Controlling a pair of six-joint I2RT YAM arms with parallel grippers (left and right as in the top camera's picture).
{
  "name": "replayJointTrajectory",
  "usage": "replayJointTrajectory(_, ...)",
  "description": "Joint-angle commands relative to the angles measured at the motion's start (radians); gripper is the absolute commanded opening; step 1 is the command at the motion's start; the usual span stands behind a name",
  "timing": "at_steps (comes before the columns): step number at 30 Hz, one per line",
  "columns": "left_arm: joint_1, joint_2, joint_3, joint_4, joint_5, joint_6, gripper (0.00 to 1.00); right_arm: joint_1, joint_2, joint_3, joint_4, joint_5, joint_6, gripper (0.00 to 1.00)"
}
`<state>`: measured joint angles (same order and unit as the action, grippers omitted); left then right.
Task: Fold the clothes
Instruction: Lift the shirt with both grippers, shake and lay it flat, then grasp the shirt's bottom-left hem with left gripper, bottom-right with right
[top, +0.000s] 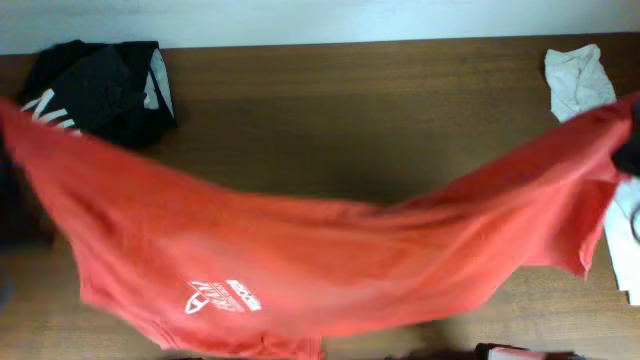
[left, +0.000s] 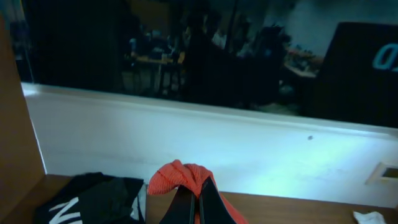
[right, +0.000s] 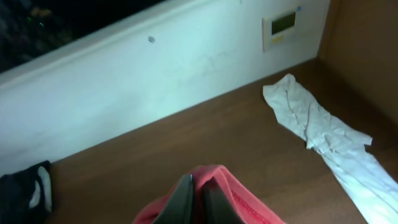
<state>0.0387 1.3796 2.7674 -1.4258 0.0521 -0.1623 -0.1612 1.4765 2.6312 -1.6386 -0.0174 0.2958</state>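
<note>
Overhead: the red-orange T-shirt (top: 300, 260) is stretched from the left edge of the counter (top: 350, 110) to the right edge, sagging in the middle, with its white print near the front edge. The left pincer (left: 194, 202) is clenched on one bunched end and the right pincer (right: 198, 199) on the other. A black garment (top: 95, 90) is heaped at the far left corner, a white garment (top: 575, 80) crumpled at the far right. The counter is brown wood, with a white wall (left: 186, 143) behind.

Right gripper (right: 198, 184) pinches red-orange T-shirt (right: 249, 205); white garment (right: 311, 124) lies nearby
</note>
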Motion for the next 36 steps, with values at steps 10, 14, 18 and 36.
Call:
replayJointTrajectory(10, -0.018, 0.954, -0.018, 0.352, 0.075, -0.006, 0.01, 0.005, 0.674, -0.003, 0.233, 0.0, 0.027, 0.11)
replayJointTrajectory(14, -0.06, 1.182, -0.018, 0.537, 0.076, -0.005, 0.73, 0.012, 0.815, -0.003, 0.294, -0.001, 0.027, 0.99)
replayJointTrajectory(18, -0.096, 1.276, -0.018, 0.571, 0.075, -0.005, 0.99, 0.005, 0.867, -0.003, 0.299, 0.003, 0.027, 0.99)
replayJointTrajectory(36, -0.114, 0.892, 0.061, -0.159, 0.029, -0.004, 0.99, -0.096, 0.656, 0.002, -0.003, -0.016, 0.027, 0.99)
